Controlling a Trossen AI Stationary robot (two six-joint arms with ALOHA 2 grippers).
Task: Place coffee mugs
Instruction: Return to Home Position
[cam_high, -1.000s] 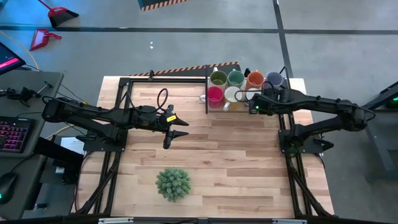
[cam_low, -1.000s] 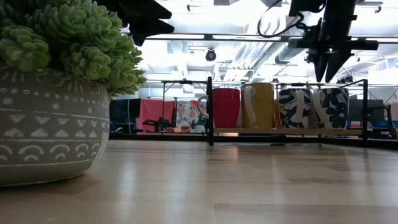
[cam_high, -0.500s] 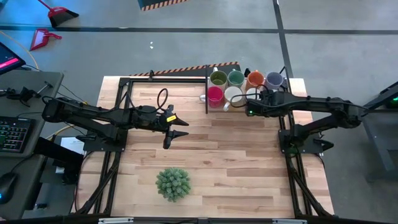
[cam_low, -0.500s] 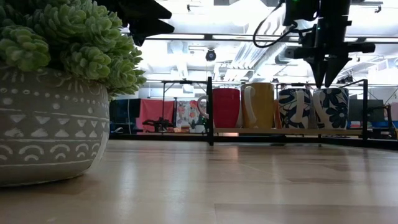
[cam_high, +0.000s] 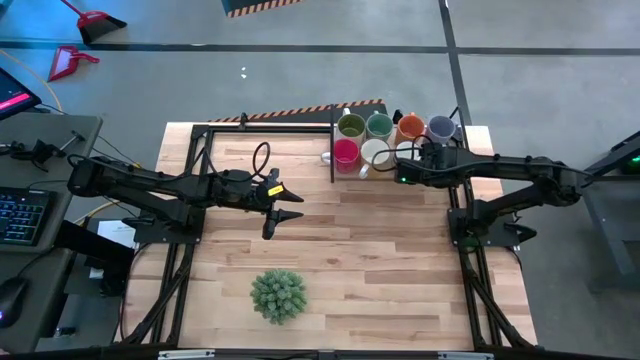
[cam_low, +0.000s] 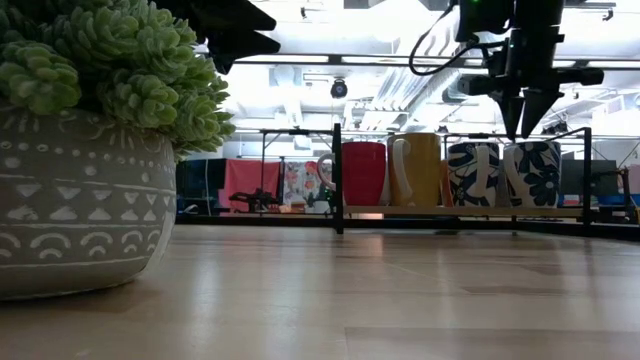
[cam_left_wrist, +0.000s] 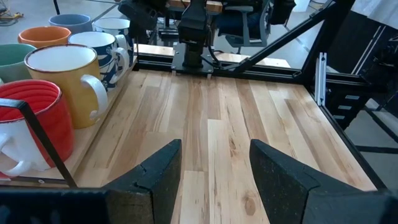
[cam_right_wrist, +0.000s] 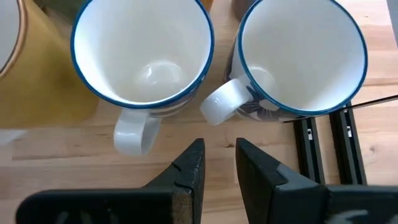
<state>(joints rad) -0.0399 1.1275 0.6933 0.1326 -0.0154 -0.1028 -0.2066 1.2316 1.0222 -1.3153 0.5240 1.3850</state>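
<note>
Right tool (cam_right_wrist: 217, 167): fingers a little apart, gripping nothing. We see it hanging nose-down just above the handles of the inner blue-patterned mug (cam_right_wrist: 143, 56) and the outer blue-patterned mug (cam_right_wrist: 301, 56). Both stand upright in the front row of the shelf (cam_low: 465, 211), at the rear of the table (cam_high: 340, 250).

Next along that row: yellow mug (cam_left_wrist: 65, 74), then red mug (cam_left_wrist: 28, 124). Back row: olive mug (cam_high: 350, 126), teal mug (cam_high: 378, 125), orange mug (cam_high: 410, 127), blue-grey mug (cam_high: 440, 127). All look placed, packed close.

Left tool (cam_high: 283, 212): fingers wide apart, empty, parked over mid-table. Potted plant (cam_high: 278, 295) sits near the front edge, well apart from both.

Risk, in our judgement: a low or sideways retreat of the right tool could catch a rim or handle, and a bumped mug would shove its close-packed neighbours.
</note>
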